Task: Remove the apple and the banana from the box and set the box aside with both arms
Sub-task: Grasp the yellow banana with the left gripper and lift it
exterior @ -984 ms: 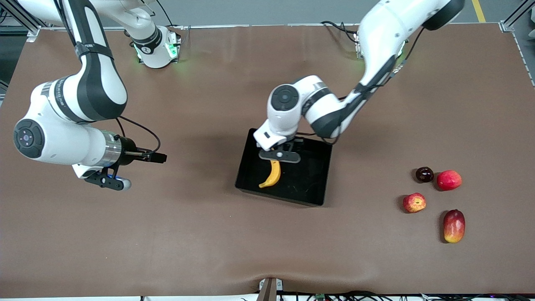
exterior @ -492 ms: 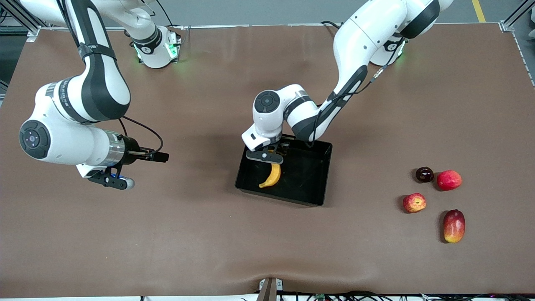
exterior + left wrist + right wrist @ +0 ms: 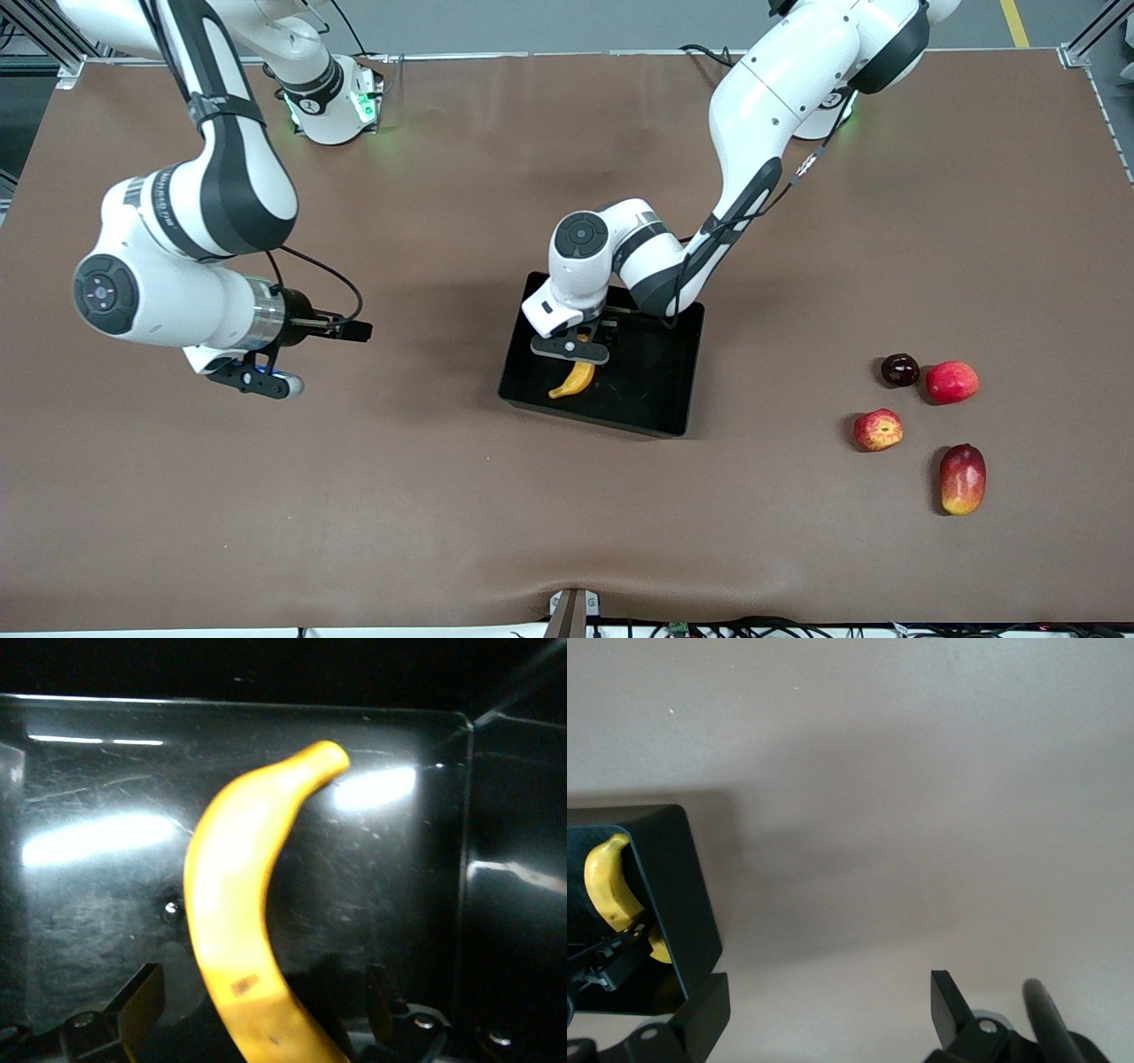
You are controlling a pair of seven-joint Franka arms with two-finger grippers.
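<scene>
Left gripper (image 3: pixel 571 349) spread wide inside the black tray (image 3: pixel 660 403), fingers (image 3: pixel 137 1001) straddling the banana (image 3: pixel 574 378) without clamping it. Right gripper (image 3: pixel 257 381) also wide, holding nothing, moving over bare table toward the tray. Banana alone in the tray. Apple (image 3: pixel 878 430) on the table near the mango (image 3: pixel 962 478).

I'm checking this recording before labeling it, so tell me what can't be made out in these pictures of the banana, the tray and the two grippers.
- Banana: front view, the end opposite its stem is covered by the left gripper; left wrist view, its lower end is cut off by the edge.
- Black tray: right wrist view, cut off at the edge.
- Right gripper: right wrist view, only the fingertips show.
- Contact between the left gripper's fingers and the banana: not visible in any view.
</scene>
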